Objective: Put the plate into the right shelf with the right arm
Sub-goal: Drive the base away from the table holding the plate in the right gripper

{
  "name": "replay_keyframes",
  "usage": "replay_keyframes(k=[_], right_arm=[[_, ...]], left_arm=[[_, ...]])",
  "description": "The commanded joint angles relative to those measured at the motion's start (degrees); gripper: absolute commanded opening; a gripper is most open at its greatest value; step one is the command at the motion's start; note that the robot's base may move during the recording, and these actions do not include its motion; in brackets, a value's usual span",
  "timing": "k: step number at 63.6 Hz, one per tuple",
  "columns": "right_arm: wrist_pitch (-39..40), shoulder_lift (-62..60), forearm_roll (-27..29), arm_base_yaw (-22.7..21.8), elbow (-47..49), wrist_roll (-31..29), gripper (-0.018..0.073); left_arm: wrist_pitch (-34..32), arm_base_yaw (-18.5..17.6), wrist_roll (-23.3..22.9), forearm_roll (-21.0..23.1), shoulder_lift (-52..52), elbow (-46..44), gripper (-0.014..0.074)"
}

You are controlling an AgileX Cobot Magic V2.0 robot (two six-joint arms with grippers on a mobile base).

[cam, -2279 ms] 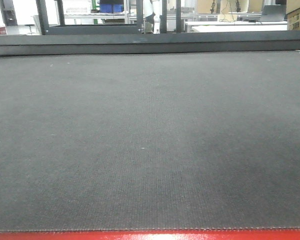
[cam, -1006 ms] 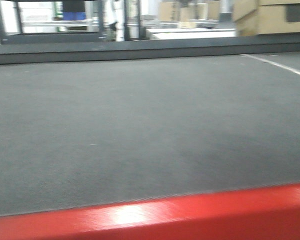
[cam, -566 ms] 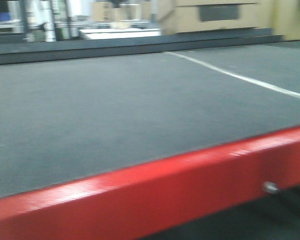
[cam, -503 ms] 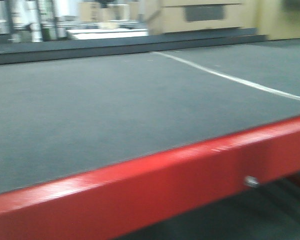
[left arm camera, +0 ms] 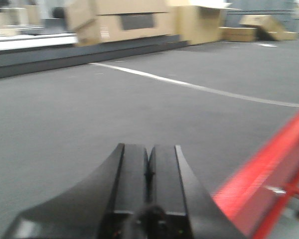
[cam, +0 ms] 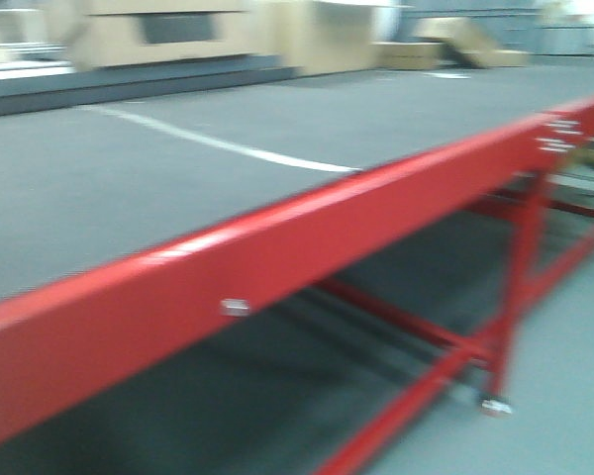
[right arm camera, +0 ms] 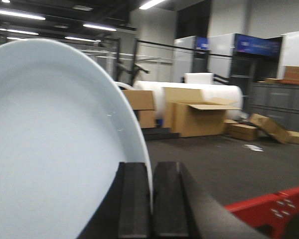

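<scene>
White plate (right arm camera: 55, 149) is seen filling the left half of the right wrist view. It is glossy and plain, tipped up on edge w/ its concave face shown to the cam. Its rim is pinched at bottom centre by the right end effector (right arm camera: 151, 168), w/ one black finger (right arm camera: 134, 199) set on each side of the rim. Lower left of the plate is cut off by the frame edge. Behind it, at centre right of frame, cardboard boxes (right arm camera: 194, 117) and a big white roll (right arm camera: 209, 92) are seen. A bit of red frame is caught in the lower right corner.

Left end effector (left arm camera: 149, 149) is seen at bottom centre of the left wrist view, fingers pressed together w/ no gap, held over the dark mat (left arm camera: 65, 114). A white line (left arm camera: 199, 87) is marked across the mat, from upper centre to right edge.

Front view is blurred. The counter (cam: 277, 247) is shown w/ its red front rail run diagonally from lower left to upper right, mat on top. Red legs (cam: 520, 267) are seen at right.
</scene>
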State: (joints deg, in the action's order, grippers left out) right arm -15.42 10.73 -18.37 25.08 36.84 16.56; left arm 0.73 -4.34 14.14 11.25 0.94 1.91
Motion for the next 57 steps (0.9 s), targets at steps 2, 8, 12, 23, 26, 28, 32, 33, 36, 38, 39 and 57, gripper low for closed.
replay_keyframes(k=[2,8,12,23,26,28,32,33,36,38,39,57], right_arm=[[5.52,0.74,-1.02,-0.15,1.91,-0.21,0.0055],[5.52,0.74,-1.02,-0.15,1.91,-0.21,0.0055],[5.52,0.74,-1.02,-0.15,1.91,-0.21,0.0055],[5.52,0.74,-1.02,-0.15,1.91,-0.21,0.0055],[5.52,0.74,-1.02,-0.15,1.91,-0.21,0.0055],[5.52,0.74,-1.02,-0.15,1.91,-0.21,0.0055],[5.52,0.74,-1.02,-0.15,1.91,-0.21,0.0055],[5.52,0.74,-1.02,-0.15,1.91,-0.21,0.0055],[5.52,0.74,-1.02,-0.15,1.91,-0.21,0.0055],[5.52,0.74,-1.02,-0.15,1.91,-0.21,0.0055],[5.52,0.74,-1.02,-0.15,1.91,-0.21,0.0055],[5.52,0.74,-1.02,-0.15,1.91,-0.21,0.0055]], left_arm=[[-5.1,-0.24,-0.14,0.12,0.6,0.43,-0.0047],[-5.1,-0.24,-0.14,0.12,0.6,0.43,-0.0047],[-5.1,-0.24,-0.14,0.12,0.6,0.43,-0.0047],[-5.1,-0.24,-0.14,0.12,0.6,0.43,-0.0047],[-5.1,-0.24,-0.14,0.12,0.6,0.43,-0.0047],[-5.1,-0.24,-0.14,0.12,0.6,0.43,-0.0047],[-5.1,-0.24,-0.14,0.12,0.6,0.43,-0.0047],[-5.1,-0.24,-0.14,0.12,0.6,0.43,-0.0047],[-5.1,-0.24,-0.14,0.12,0.6,0.43,-0.0047],[-5.1,-0.24,-0.14,0.12,0.6,0.43,-0.0047],[-5.1,-0.24,-0.14,0.12,0.6,0.43,-0.0047],[-5.1,-0.24,-0.14,0.12,0.6,0.43,-0.0047]])
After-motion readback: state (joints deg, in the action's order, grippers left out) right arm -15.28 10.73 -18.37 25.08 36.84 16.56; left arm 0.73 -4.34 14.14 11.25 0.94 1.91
